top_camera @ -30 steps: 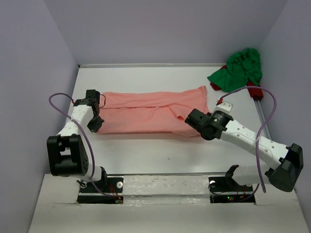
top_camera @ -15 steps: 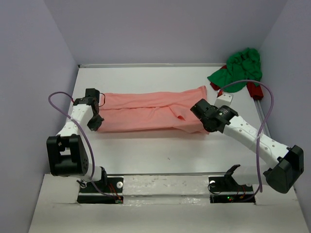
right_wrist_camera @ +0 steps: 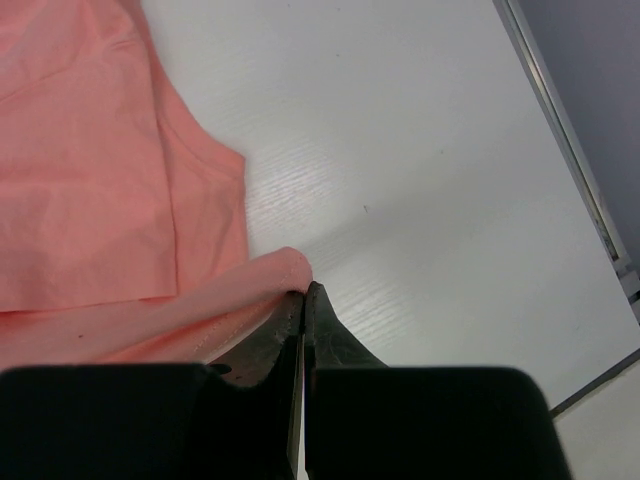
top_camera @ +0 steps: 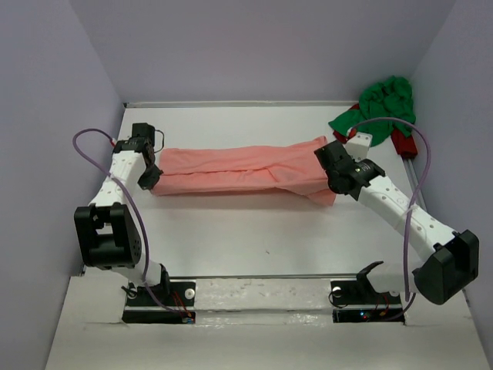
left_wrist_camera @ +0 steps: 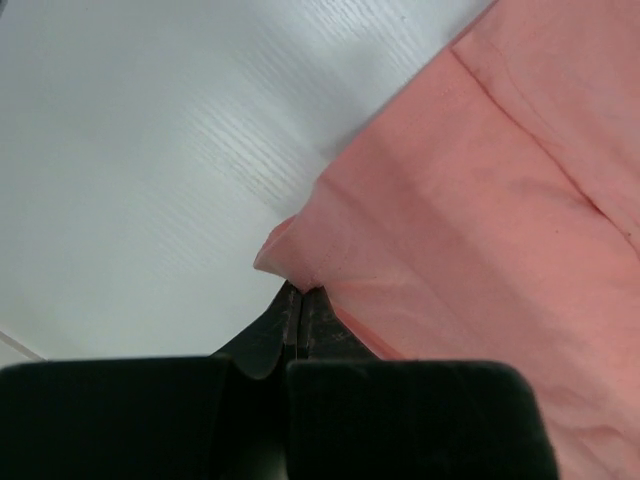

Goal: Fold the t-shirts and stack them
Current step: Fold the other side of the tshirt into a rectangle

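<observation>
The salmon pink t-shirt [top_camera: 239, 169] is seen stretched lengthwise across the table [top_camera: 254, 231]. Its left end is pinched in the tightly closed left gripper [left_wrist_camera: 302, 300] and its right end in the closed right gripper [right_wrist_camera: 303, 295]. The green t-shirt [top_camera: 381, 108] is bunched beyond that right end, seemingly over something red.

White table [top_camera: 231, 231], lavender walls [top_camera: 269, 46]

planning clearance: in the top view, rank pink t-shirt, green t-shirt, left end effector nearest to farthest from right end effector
1. pink t-shirt: gripped by the right end effector
2. green t-shirt: bunched, far right corner
3. left end effector: far left, on the shirt's other end
</observation>
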Robot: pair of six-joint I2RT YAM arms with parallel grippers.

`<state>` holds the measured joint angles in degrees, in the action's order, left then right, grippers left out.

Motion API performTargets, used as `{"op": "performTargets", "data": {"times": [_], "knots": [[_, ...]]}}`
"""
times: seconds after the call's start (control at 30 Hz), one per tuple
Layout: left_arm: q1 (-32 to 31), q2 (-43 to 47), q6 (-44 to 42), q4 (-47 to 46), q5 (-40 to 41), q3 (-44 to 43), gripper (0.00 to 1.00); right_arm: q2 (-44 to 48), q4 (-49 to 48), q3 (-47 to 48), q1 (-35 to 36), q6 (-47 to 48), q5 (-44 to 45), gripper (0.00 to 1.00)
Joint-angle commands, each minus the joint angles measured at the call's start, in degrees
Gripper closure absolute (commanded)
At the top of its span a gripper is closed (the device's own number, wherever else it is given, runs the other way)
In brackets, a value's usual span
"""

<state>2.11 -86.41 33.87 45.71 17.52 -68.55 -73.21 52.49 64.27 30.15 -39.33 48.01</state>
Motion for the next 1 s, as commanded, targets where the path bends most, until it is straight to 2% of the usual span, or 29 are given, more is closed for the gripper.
{"op": "performTargets", "data": {"times": [0.0, 0.3, 0.33, 0.97], "knots": [[0.8, -3.8, -1.0, 0.7, 3.2, -4.8, 1.0, -1.6, -5.6, 3.7, -2.4, 7.3, 1.6, 1.0], [0.8, -11.5, -1.3, 1.7, 3.8, -14.8, 1.0, -7.4, -9.4, 8.4, -6.2, 11.6, 0.1, 1.0], [0.7, -14.5, -1.3, 2.5, 3.9, -18.8, 1.0, -9.5, -9.9, 9.6, -6.9, 12.5, -0.6, 1.0], [-1.1, -28.3, -2.7, 5.0, 5.4, -31.1, 1.0, -20.8, -10.7, 15.6, -8.0, 15.2, -0.1, 1.0]]}}
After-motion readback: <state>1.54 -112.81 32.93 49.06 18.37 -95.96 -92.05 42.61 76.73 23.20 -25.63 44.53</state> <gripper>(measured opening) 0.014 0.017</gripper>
